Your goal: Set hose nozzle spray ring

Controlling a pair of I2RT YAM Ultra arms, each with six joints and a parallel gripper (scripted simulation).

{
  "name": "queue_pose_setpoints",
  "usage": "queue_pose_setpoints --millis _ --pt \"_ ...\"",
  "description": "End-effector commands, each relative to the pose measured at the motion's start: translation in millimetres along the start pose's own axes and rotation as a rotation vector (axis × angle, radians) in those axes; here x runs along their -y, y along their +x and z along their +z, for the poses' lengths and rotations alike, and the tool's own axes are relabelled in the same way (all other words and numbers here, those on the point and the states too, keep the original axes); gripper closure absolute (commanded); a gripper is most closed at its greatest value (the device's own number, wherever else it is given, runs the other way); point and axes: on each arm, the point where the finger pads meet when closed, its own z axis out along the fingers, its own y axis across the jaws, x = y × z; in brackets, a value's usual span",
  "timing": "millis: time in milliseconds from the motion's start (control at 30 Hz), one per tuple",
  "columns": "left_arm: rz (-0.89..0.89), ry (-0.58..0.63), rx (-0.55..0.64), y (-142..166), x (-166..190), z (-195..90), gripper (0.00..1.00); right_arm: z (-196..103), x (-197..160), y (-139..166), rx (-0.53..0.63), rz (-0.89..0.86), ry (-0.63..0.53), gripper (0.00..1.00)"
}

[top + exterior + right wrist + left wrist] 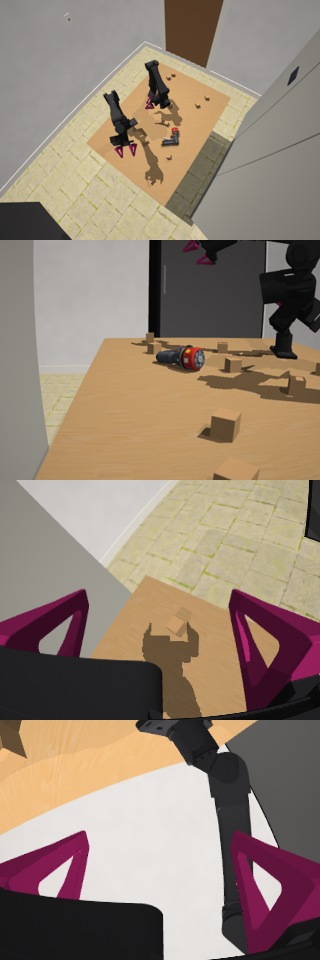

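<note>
The hose nozzle [177, 138] [166, 357] lies on its side on the table [191, 90] [129, 420]. Its red spray ring [174, 129] [193, 358] faces the exterior view. There a white square symbol stands beside the small white arrow, with a yellow one above and a blue one below; I cannot make out the orange dots. A pale bar stands out from the handle, with orange parts near the ring. My left gripper [148, 103] [159, 839] is open and empty, away from the nozzle. My right gripper [127, 156] [190, 257] [158, 597] is open and empty, high above the table.
Several small wooden blocks are scattered about; one block [168, 157] [154, 347] is near the nozzle's handle and another block [167, 124] [233, 364] near its ring. A block [177, 623] also shows near a table corner. A grey cabinet [271, 160] stands beside the table.
</note>
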Motion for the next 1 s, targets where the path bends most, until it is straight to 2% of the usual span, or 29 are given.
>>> queue_pose_setpoints --millis 0,533,567,667,800,867,967 --pt "0.008 0.004 0.002 1.2 1.8 -1.0 0.00 -1.9 -1.7 -3.7 0.011 0.002 -0.006 0.00" --pt "0.008 0.004 0.002 1.2 1.8 -1.0 0.00 -1.9 -1.7 -3.7 0.011 0.002 -0.006 0.00" --pt "0.102 0.045 0.053 2.4 18.0 -14.3 0.00 -6.5 -4.9 4.0 -0.003 -0.015 -0.026 0.00" --pt "0.166 0.043 0.112 -10.6 18.6 -19.7 0.00 -5.7 -9.1 0.6 0.014 -0.033 -0.045 0.00" --pt "0.290 0.047 0.251 -34.3 20.0 -38.1 0.00 -6.4 -17.0 0.5 0.029 -0.075 -0.080 0.00" --pt "0.308 0.034 0.299 -46.4 8.1 -41.2 0.00 -7.3 -20.6 0.7 0.037 -0.095 -0.097 0.00" --pt "0.379 0.044 0.397 -58.6 13.2 -59.2 0.00 -9.1 -25.5 1.3 0.046 -0.119 -0.119 0.00"
